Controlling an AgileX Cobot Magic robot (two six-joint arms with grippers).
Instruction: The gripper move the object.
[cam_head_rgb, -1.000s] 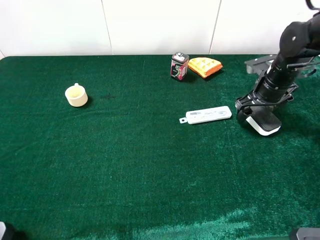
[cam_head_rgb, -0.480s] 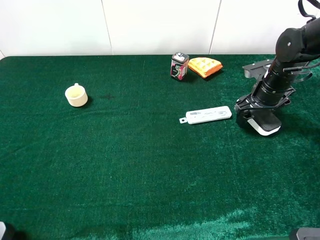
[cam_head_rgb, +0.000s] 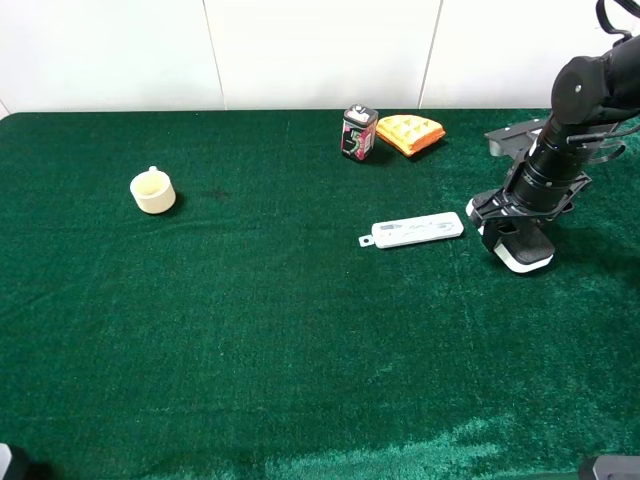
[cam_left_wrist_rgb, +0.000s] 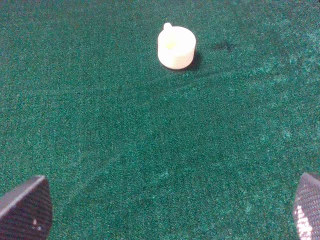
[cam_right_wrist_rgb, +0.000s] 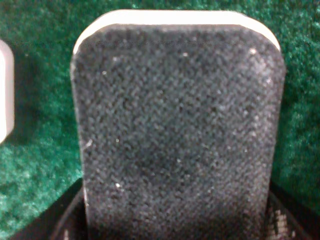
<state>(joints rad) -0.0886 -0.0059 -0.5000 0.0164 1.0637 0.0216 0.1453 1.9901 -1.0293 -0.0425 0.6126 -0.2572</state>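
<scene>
Exterior high view: a table (cam_head_rgb: 300, 350) covered in green cloth, with the right gripper (cam_head_rgb: 512, 228) reaching down near the 3 o'clock edge on its dark arm. Under it sits the eraser (cam_head_rgb: 526, 254), an oblong block with a black felt top and a white base; both its ends show past the tool, the lower one more, and whether it rests on the cloth or hangs just above it cannot be told. Just off the eraser's 9 o'clock side lies a slim white stick (cam_head_rgb: 418, 230), close to it but apart, its long side running across the table. At the table's 12 to 1 o'clock edge stand a small can (cam_head_rgb: 359, 132) and, touching or nearly touching it, an orange waffle-like piece (cam_head_rgb: 410, 133). A cream cup (cam_head_rgb: 153, 192) stands alone toward 9 o'clock, well apart from everything else. In the right wrist view the felt top fills nearly the whole picture, and the dark fingers (cam_right_wrist_rgb: 62, 222) press in from both long sides of the block — this gripper is closed on the eraser. In the left wrist view the left gripper (cam_left_wrist_rgb: 165, 207) shows only two fingertips, set wide apart with bare cloth between them — spread wide and holding nothing, with the cup well ahead of it.
</scene>
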